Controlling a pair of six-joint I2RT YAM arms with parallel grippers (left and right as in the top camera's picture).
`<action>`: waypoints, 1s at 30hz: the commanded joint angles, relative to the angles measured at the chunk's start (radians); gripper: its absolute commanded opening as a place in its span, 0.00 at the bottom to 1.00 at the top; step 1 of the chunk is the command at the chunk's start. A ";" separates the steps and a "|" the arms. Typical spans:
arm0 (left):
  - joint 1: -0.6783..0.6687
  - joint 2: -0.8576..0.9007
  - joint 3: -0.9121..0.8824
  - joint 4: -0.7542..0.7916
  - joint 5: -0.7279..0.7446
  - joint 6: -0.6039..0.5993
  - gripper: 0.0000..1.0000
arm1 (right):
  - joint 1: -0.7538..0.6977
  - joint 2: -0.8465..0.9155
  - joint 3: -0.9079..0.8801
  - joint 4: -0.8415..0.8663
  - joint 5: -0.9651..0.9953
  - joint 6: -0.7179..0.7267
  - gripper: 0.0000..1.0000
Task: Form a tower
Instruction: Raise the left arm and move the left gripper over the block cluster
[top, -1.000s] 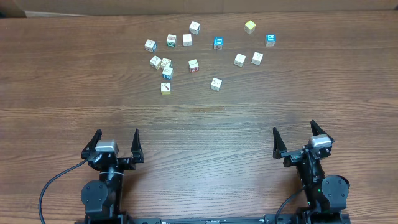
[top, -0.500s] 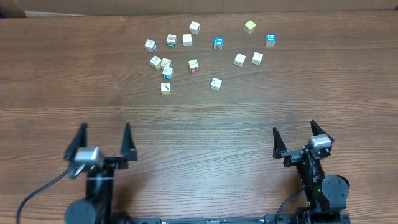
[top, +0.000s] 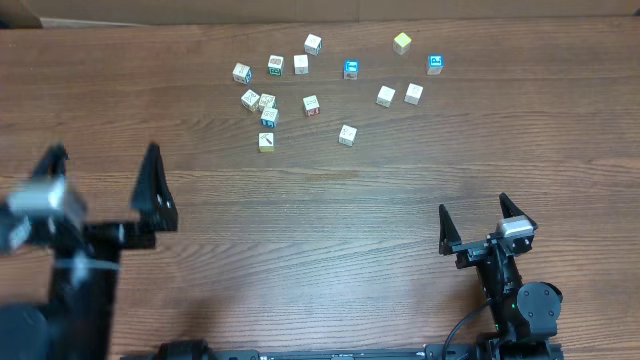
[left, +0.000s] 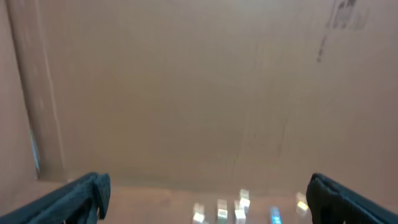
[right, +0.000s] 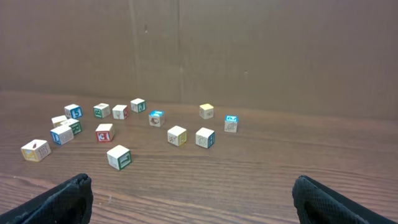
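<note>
Up and toward the table's (top: 400, 170) left edge the left gripper (top: 105, 152) has swung, jaws apart; the right gripper (top: 472, 205) waits at the near edge, jaws also apart. No tower stands yet: loose cubes (top: 310, 104) lie scattered along the far edge, ahead and rightward of the left jaws.

Your overhead view is evenly and fairly brightly lit. The table (top: 400, 200) shows a soft, pale sheen at its near middle, and the cubes (top: 310, 104) near its far edge throw only short, soft shadows. The left gripper (top: 104, 150) at the near left corner is smeared; the right gripper (top: 472, 204) is sharp. Your left wrist view is fairly bright but blurred throughout: the cardboard wall (left: 186, 87) lacks detail and the cubes are pale streaks. Your right wrist view is dimmer than overhead but sharp, and only the fingers (right: 68, 196) at its bottom corners are soft.
</note>
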 joint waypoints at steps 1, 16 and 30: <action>0.004 0.212 0.290 -0.205 0.023 -0.006 1.00 | 0.004 -0.010 -0.010 0.004 0.008 -0.005 1.00; 0.004 0.610 0.558 -0.731 0.020 -0.007 1.00 | 0.004 -0.010 -0.010 0.004 0.008 -0.005 1.00; 0.003 0.876 0.558 -0.763 0.255 -0.075 0.04 | 0.004 -0.010 -0.010 0.004 0.008 -0.005 1.00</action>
